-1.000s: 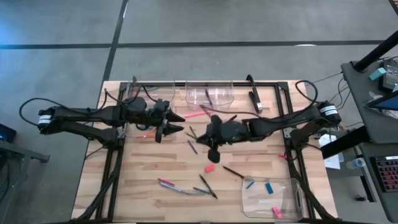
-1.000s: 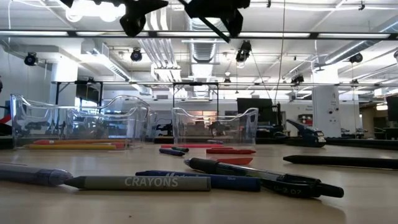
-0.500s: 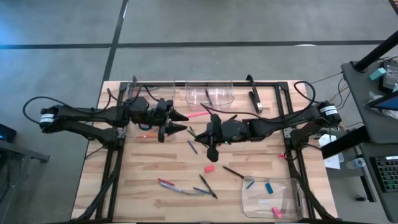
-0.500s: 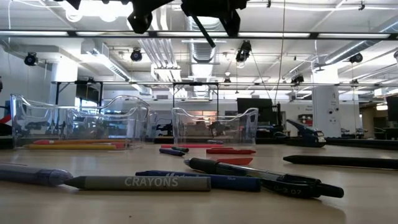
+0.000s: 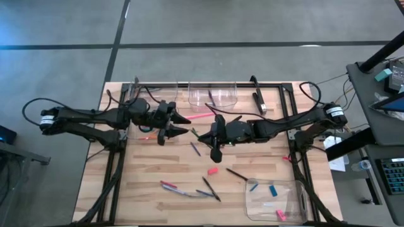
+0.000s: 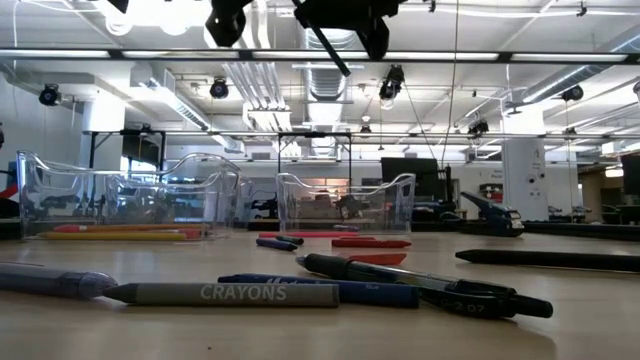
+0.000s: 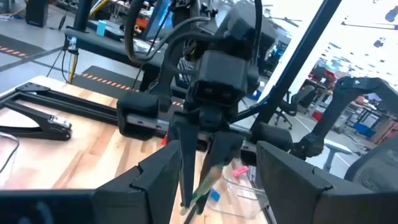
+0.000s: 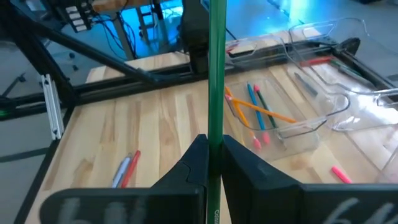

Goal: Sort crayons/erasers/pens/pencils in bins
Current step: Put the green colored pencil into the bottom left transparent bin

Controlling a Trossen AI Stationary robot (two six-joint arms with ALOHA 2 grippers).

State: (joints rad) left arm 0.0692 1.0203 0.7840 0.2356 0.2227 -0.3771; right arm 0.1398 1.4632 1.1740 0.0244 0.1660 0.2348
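My right gripper hangs over the table's middle, shut on a green pencil. The pencil also shows in the left wrist view. My left gripper is open and empty just to its left, facing it over the right end of a clear bin. That bin holds orange, blue and green pencils. A second bin stands at the far middle. A third bin at the near right holds blue and pink erasers. Dark pens lie on the wood at the near middle. My right gripper pinches the green pencil's shaft between its two fingers. The pencil runs along the fingers and sticks out far beyond their tips toward the table's left. It is lifted clear of the table.
A pink crayon, a pink eraser, a blue pen and a red-and-blue pen lie loose on the wood. A black stapler-like tool lies at the far right. The two grippers stand close together.
My left gripper has risen a little. My right gripper has kept its hold on the green pencil and stayed close to where it was.
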